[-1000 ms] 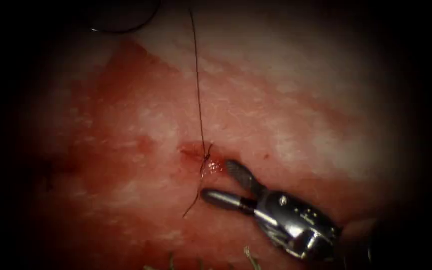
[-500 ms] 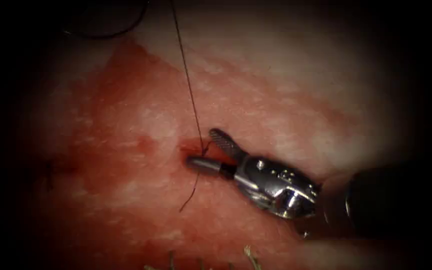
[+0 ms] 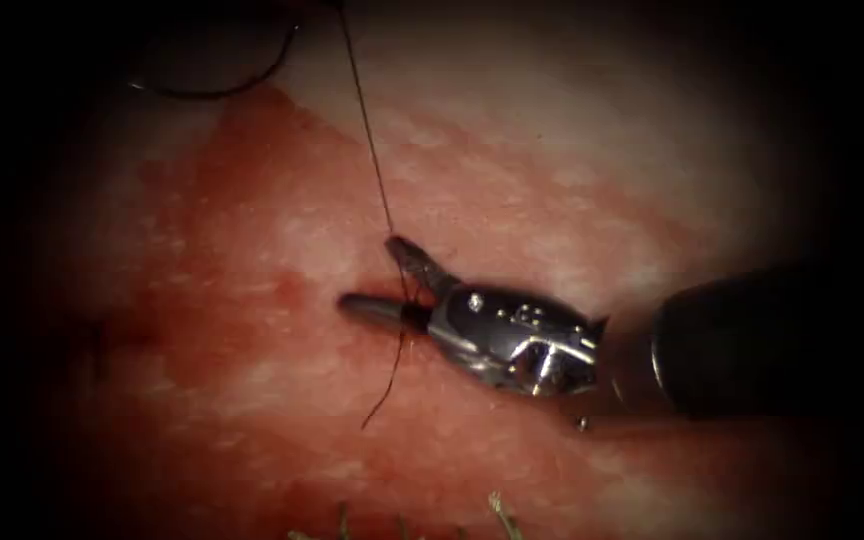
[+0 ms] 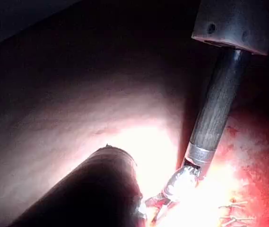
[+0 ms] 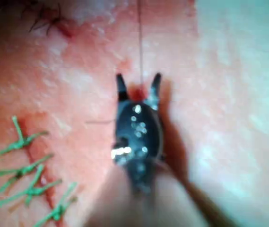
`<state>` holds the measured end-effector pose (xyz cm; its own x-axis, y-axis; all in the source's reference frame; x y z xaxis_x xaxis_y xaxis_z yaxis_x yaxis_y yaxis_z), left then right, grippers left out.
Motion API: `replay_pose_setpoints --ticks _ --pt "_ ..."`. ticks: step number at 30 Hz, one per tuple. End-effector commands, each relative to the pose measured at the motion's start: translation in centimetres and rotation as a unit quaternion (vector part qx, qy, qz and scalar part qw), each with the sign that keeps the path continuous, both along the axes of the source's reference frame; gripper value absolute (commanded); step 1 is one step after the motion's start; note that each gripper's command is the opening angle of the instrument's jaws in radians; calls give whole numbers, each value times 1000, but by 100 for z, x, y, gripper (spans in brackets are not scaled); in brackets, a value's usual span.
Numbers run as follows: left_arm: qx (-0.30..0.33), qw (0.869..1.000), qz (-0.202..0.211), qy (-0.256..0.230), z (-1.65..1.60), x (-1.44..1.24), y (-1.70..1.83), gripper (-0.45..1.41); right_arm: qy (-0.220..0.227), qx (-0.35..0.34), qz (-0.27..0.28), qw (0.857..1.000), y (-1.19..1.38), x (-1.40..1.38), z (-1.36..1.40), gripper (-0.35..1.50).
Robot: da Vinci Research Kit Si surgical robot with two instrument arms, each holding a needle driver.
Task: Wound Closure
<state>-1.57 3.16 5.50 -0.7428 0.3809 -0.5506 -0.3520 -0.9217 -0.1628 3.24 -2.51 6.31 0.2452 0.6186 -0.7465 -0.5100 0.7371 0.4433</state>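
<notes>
Glossy metal right pincer (image 3: 377,280); wet, glistening tissue (image 3: 252,250); thin matt dark thread (image 3: 372,160).

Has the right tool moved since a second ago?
Yes. The right tool has moved up and left to the cut, its open jaws now straddling the thread.

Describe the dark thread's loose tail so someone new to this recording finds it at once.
Start at the right arm's claw, open, reaching in from the right over the red tissue. The thread runs down between its jaws. Just below the lower jaw hangs the short loose tail: curved and ending free, unlike the long straight strand above.
</notes>
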Motion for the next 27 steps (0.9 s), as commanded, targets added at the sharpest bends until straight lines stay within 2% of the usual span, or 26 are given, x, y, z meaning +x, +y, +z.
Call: replay_pose_setpoints --ticks 1,6,27 --pt "0 1000 1 0 6 -6 -2 -45 1 -3 -8 1000 -7 9 6 133" --pt "-1 1000 0 1 7 -7 -4 -45 3 -14 -23 1000 -6 14 3 131" --pt "-3 1000 2 2 -5 -12 -18 -45 3 -20 -29 999 6 25 12 126"
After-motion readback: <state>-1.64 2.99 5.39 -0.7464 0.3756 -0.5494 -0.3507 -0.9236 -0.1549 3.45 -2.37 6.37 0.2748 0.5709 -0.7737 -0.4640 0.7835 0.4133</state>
